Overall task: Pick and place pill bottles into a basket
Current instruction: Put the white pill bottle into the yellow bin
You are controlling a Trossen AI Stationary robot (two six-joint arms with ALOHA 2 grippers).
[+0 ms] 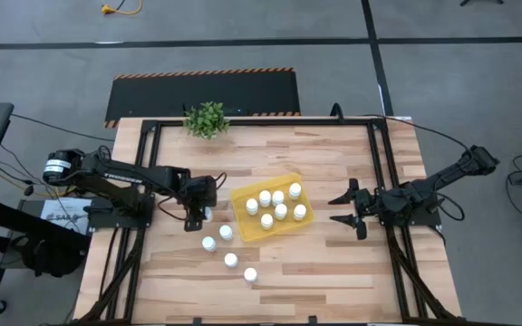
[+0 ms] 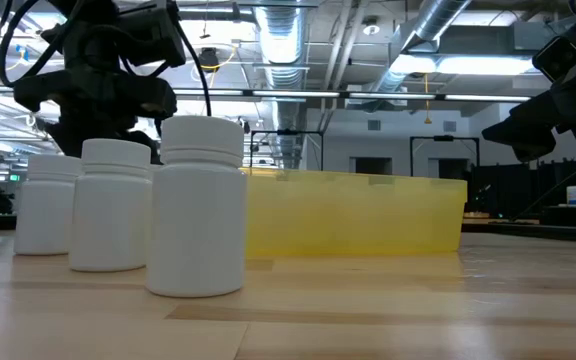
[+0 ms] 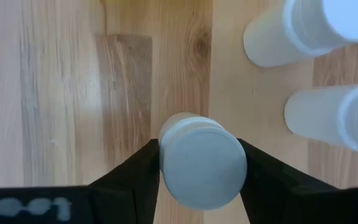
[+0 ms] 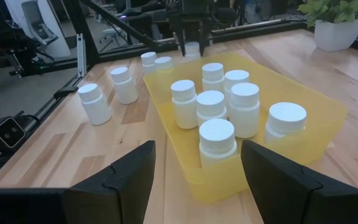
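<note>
Left gripper [image 1: 205, 214] is closed on a pill bottle [image 3: 201, 163], its two dark fingers [image 3: 132, 180] pressed against opposite sides of the white body just below the cap, seen clearly in the left wrist view. That bottle is a small white cylinder with a plain white cap, standing on the pale wooden table [image 1: 315, 263] just outside the basket's [image 1: 242, 230] near corner. Beyond the gripper, toward the table's front, four more loose bottles [image 1: 231, 260] of the same kind stand upright on the wood in a loose string, well apart from one another; two of them show beside the held bottle in the left wrist view.

On the far side of the gripper from its arm sits the basket, a shallow bright yellow tray with low walls, turned at an angle on the table. Seven bottles in the basket [image 1: 281, 211] stand upright, close together, all white and alike.

Right gripper [image 1: 343, 208] hangs on the opposite side of the basket from the left one, its fingers spread apart and holding nothing, pointing toward the basket's side wall, with a gap of bare wood between.

Behind the left gripper, at the table's back edge, stands a small green potted plant [image 1: 207, 119]
</note>
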